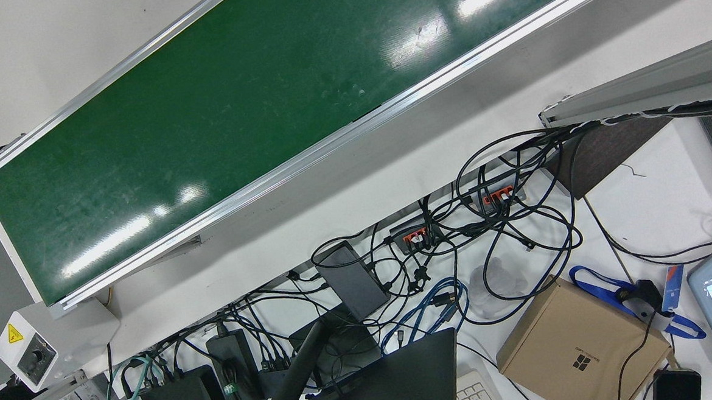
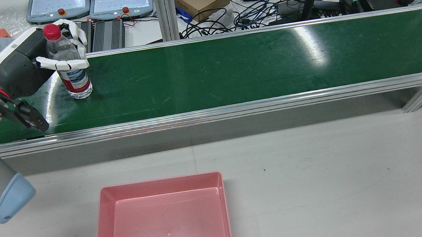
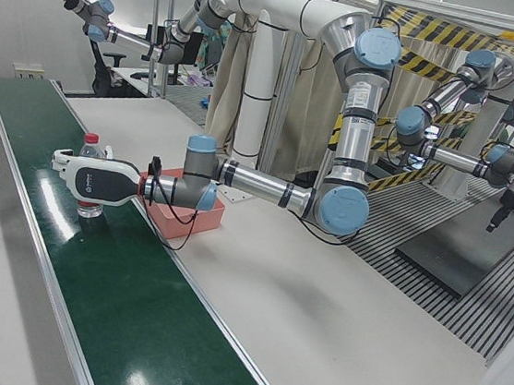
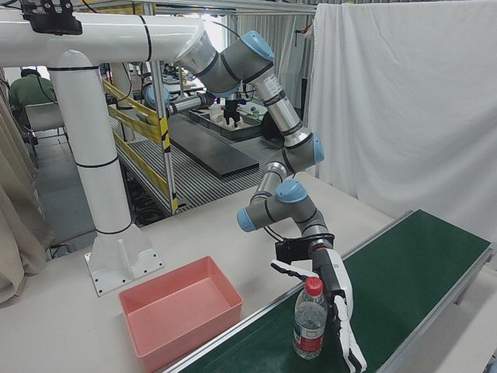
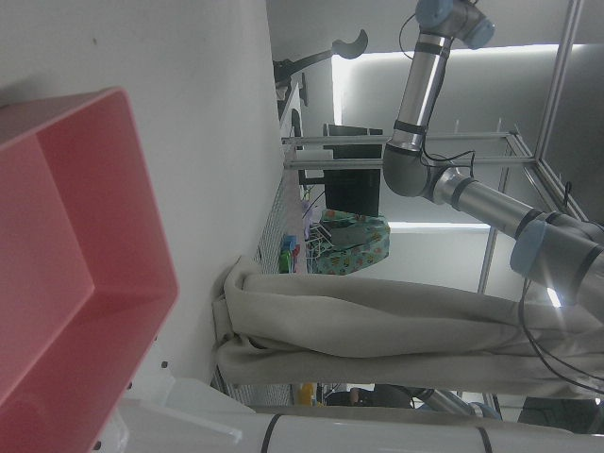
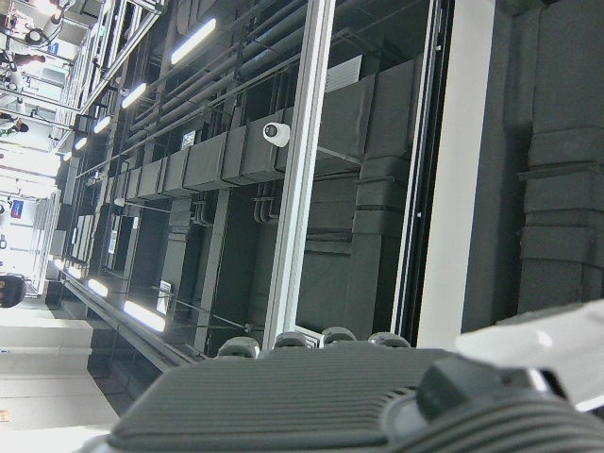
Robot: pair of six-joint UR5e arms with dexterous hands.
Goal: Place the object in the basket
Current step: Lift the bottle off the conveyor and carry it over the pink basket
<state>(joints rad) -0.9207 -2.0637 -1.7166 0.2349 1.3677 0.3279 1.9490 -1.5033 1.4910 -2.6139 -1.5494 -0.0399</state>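
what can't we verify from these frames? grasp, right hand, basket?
- Grasp: in the rear view the left hand has fingers around the water bottle, which stands on the green belt; the contact side is hidden by the bottle, so firm closure is unclear.
- Right hand: its own camera shows ceiling and part of the hand itself; finger state is unreadable.
- Pink basket: near edge cut off by the rear view's bottom.
- Bottle label: too small to read.

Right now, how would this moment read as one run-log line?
left hand: fingers around bottle, grip unconfirmed | water bottle: upright on green belt | pink basket: empty | right hand: palm up
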